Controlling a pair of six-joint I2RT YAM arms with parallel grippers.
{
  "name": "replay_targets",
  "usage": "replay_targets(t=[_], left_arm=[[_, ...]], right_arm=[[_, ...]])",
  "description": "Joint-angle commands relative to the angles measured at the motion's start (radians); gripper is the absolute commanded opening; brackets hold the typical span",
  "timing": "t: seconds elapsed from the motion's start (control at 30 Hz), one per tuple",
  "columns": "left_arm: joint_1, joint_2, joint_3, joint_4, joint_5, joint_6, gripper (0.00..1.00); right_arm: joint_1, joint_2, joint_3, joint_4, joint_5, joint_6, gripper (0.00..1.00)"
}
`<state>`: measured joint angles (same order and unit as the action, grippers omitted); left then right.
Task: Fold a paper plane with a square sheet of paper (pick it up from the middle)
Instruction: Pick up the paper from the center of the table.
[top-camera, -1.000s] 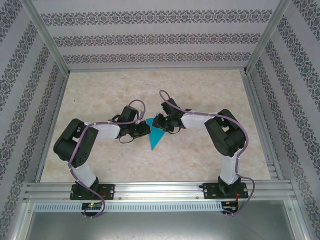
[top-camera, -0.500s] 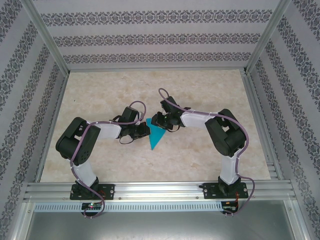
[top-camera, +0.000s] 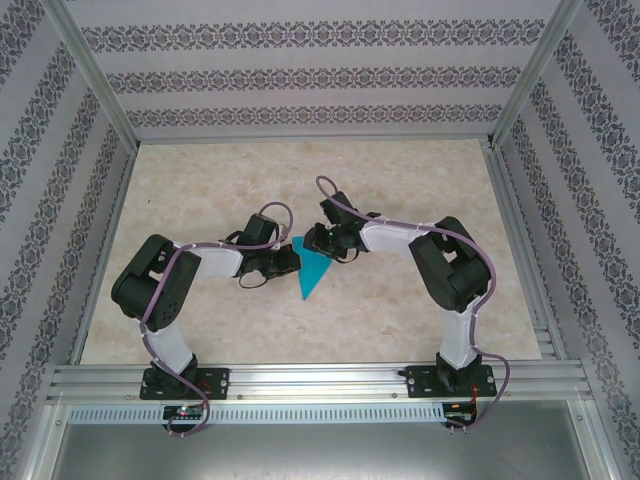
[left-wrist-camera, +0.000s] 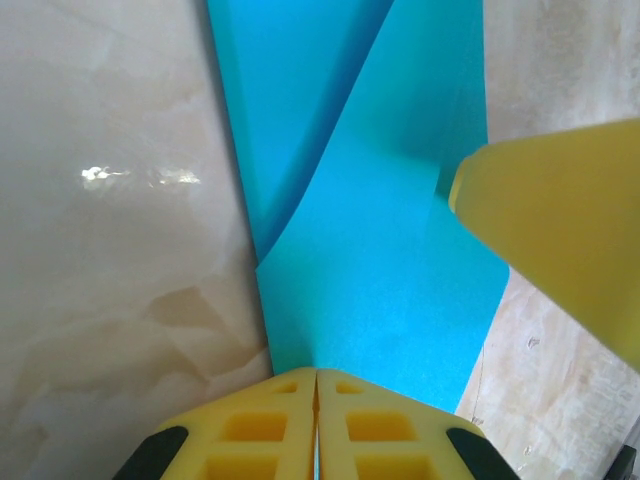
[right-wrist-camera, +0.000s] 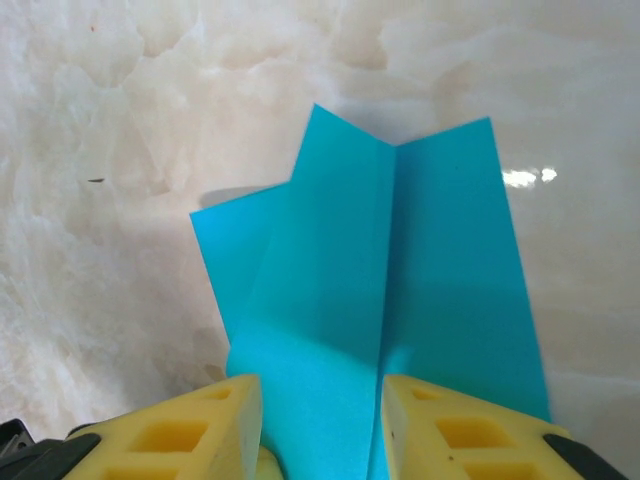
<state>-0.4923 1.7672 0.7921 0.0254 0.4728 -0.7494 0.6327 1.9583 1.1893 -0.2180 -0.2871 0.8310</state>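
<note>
My left gripper (left-wrist-camera: 316, 385) is closed tight, its tips meeting on the near corner of the paper (left-wrist-camera: 380, 290), seemingly pinching it so it can't slide. My right gripper (right-wrist-camera: 320, 400) stands part open, gripping nothing, jaws straddling the centre crease, likely to press the flaps flat. The paper lies on the table (top-camera: 400, 320) between both grippers, half folded to a point.

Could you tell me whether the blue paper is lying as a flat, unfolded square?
No, the paper shows a centre crease and overlapping folded flaps, and its far edge is notched rather than straight.
</note>
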Motion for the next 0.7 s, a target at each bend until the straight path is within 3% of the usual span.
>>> replay_targets(t=[0.0, 0.67], left_arm=[[-0.008, -0.009, 0.001, -0.054, -0.031, 0.026, 0.10], [-0.009, -0.008, -0.004, -0.059, -0.033, 0.025, 0.10]], right_arm=[[-0.005, 0.037, 0.046, 0.000, 0.003, -0.034, 0.37], [-0.033, 0.034, 0.027, -0.032, 0.071, -0.014, 0.37]])
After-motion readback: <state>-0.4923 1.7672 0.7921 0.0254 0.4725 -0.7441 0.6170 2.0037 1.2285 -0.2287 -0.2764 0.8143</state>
